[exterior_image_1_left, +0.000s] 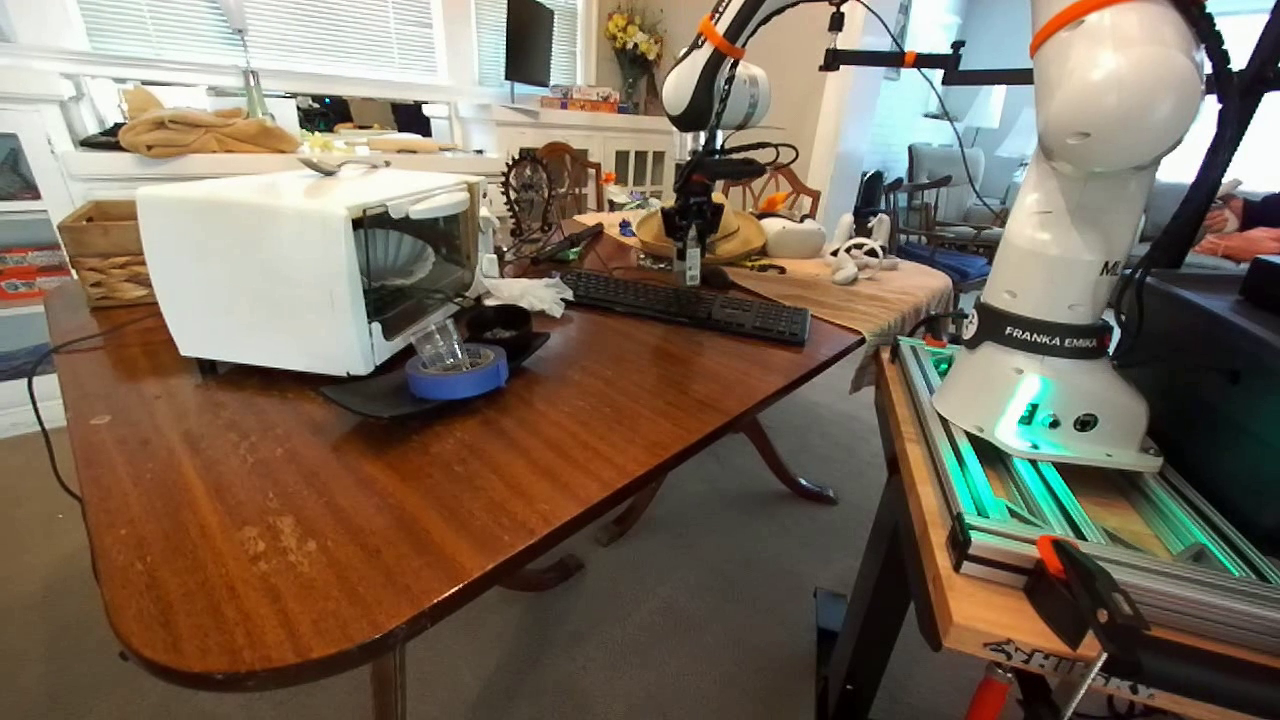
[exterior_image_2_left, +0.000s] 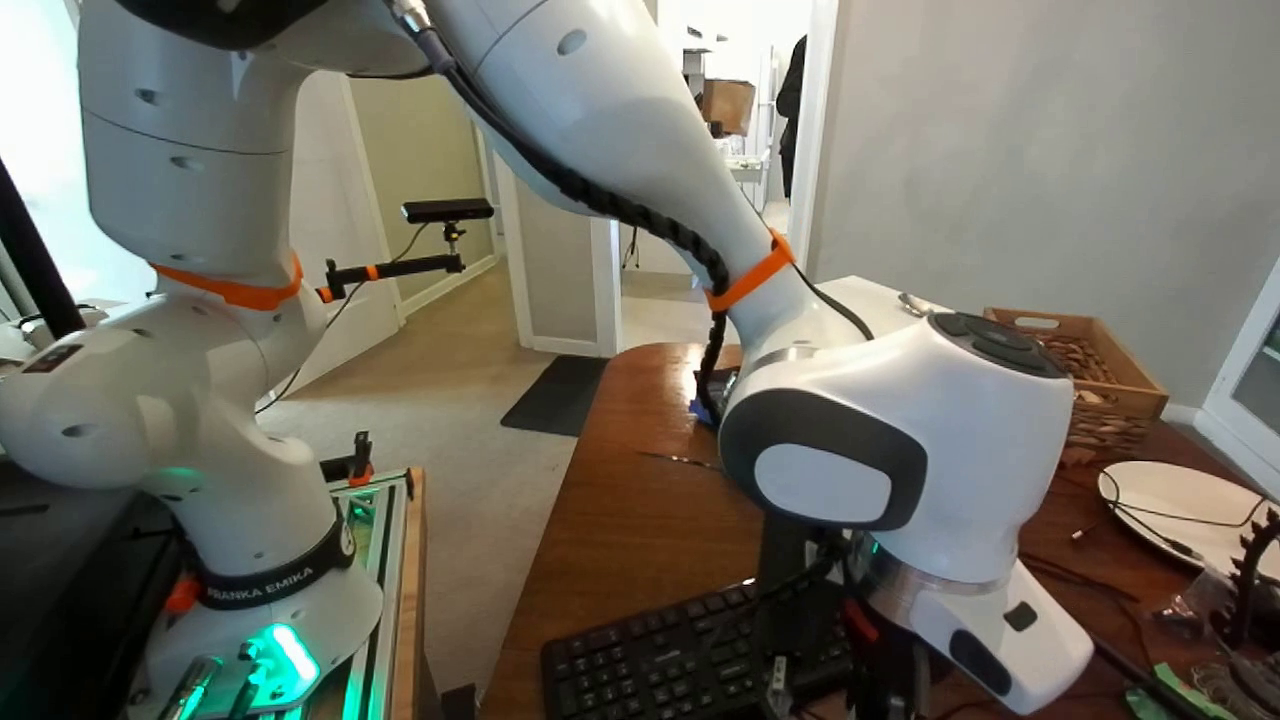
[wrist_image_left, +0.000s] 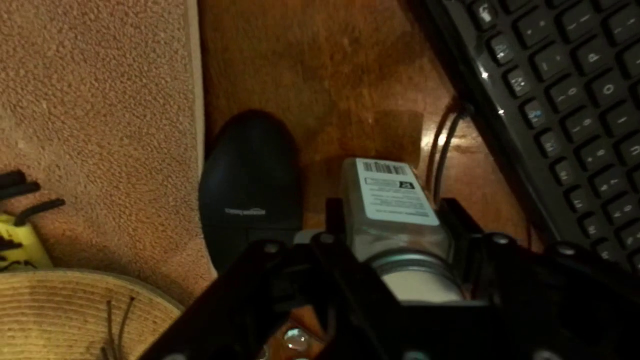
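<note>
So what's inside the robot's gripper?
In the wrist view, a bottle with a white label and pale top sits between the fingers of the gripper. The gripper covers the rest of that top, so it can't be seen.

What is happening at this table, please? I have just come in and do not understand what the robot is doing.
A robot arm holds a small labelled bottle with its end effector. In the wrist view the bottle appears between a black mouse and a black keyboard; I cannot tell whether its base touches the table. A straw hat also lies close by. Elsewhere on the table, a roll of blue tape sits on a dark tray near a white oven.
</note>
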